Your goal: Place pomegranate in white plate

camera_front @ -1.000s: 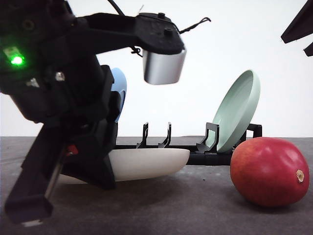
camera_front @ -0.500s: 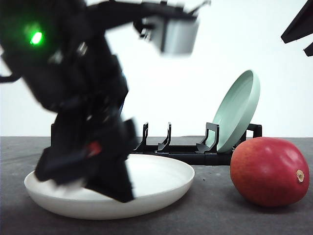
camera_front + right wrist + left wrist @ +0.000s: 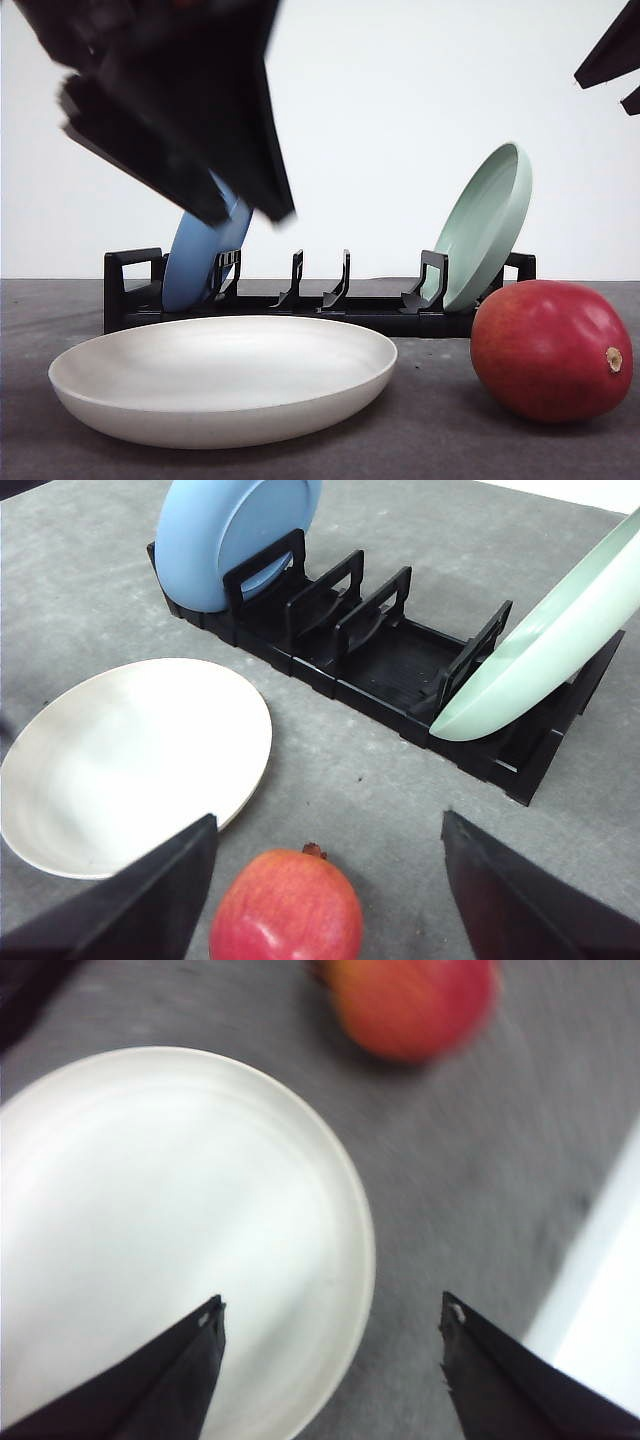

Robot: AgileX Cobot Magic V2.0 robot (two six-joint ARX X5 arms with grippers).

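The white plate (image 3: 222, 380) lies flat on the dark table, left of centre, with nothing in it. To its right, the red pomegranate (image 3: 552, 350) rests on the table, apart from the plate. My left arm (image 3: 170, 100) hangs blurred, high above the plate's left side. In the left wrist view my left gripper (image 3: 332, 1312) is open and holds nothing, over the white plate's (image 3: 150, 1220) rim, with the pomegranate (image 3: 412, 1005) beyond. My right gripper (image 3: 327, 825) is open above the pomegranate (image 3: 288, 905), the white plate (image 3: 130, 760) beside it.
A black dish rack (image 3: 330, 300) stands behind the plate and fruit. A blue plate (image 3: 200, 250) leans in its left slot and a pale green plate (image 3: 485, 225) in its right end, close behind the pomegranate. Part of my right arm (image 3: 610, 55) shows at the upper right.
My left arm has let go of the white plate and risen away from it. The plate, tilted a second ago, now lies flat. The pomegranate has not moved.
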